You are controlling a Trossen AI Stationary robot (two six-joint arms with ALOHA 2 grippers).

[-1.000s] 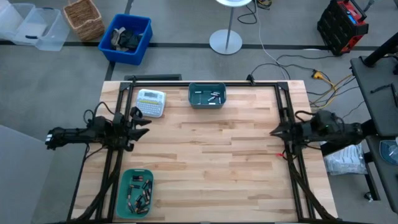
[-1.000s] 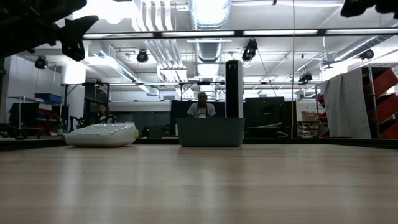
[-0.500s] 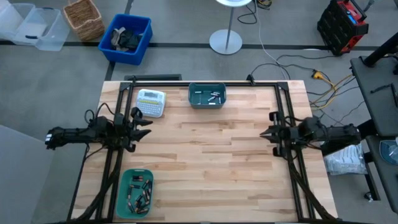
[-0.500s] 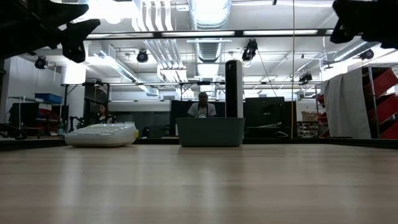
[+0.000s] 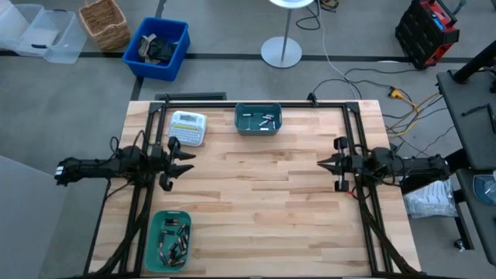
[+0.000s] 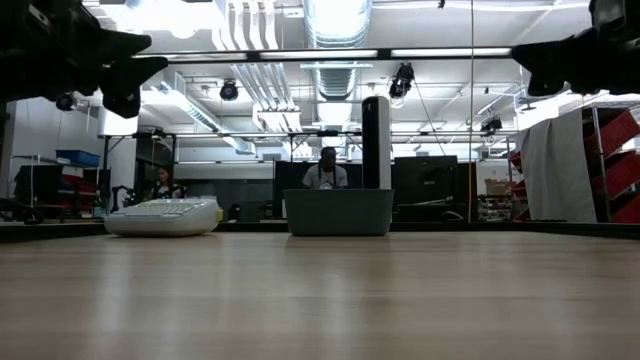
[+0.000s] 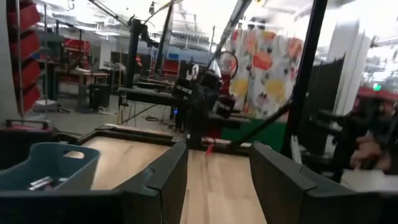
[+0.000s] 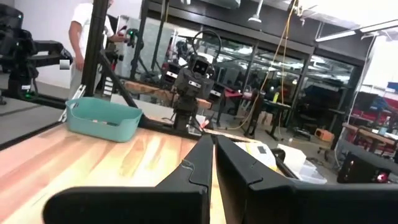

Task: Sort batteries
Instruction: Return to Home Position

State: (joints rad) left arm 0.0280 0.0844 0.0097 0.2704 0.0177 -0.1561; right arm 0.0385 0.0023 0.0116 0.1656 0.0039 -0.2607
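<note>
Your left gripper [image 5: 188,162] hangs over the light wooden tabletop [image 5: 256,203], off to the near-left of the teal rectangular plastic bin [image 5: 240,129]. Its fingers are spread apart with nothing between them. Your right gripper [image 5: 321,163] sits to the near-right of that bin, fingers pinched together, also empty. The small silvery batteries [image 5: 263,120] lie inside that bin, well apart from both grippers. The darker batteries [image 5: 174,242] are in a green plastic bin [image 5: 153,232] further to the near-left, past the left gripper.
</note>
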